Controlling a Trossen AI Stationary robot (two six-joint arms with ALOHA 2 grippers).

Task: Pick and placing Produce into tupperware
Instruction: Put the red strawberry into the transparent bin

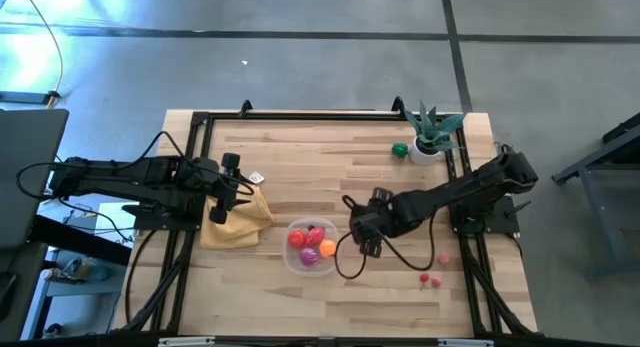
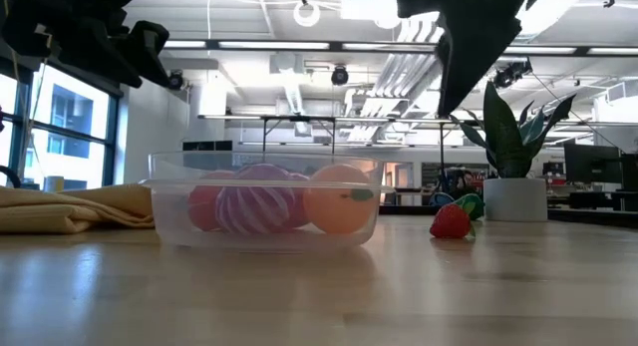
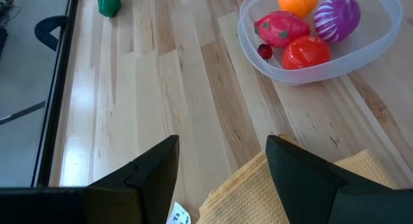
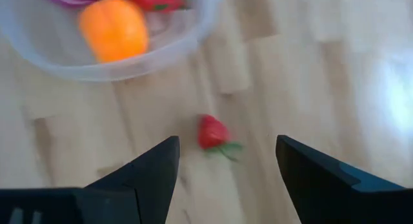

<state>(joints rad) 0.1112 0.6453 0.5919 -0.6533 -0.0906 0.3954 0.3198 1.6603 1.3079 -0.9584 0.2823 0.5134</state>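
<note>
The clear tupperware sits mid-table and holds a red, a magenta-purple, an orange and a pink-red piece. My right gripper hangs open just right of the tupperware, above a red strawberry lying on the wood; the fingers stand apart on either side of it without touching. My left gripper is open over the mustard-yellow cloth, left of the container. A green piece rests by the plant pot.
A spiky potted plant stands at the far right corner. Small red and pink pieces lie on the wood toward the near right. A black cable loops beside the container. The black frame rail borders the table.
</note>
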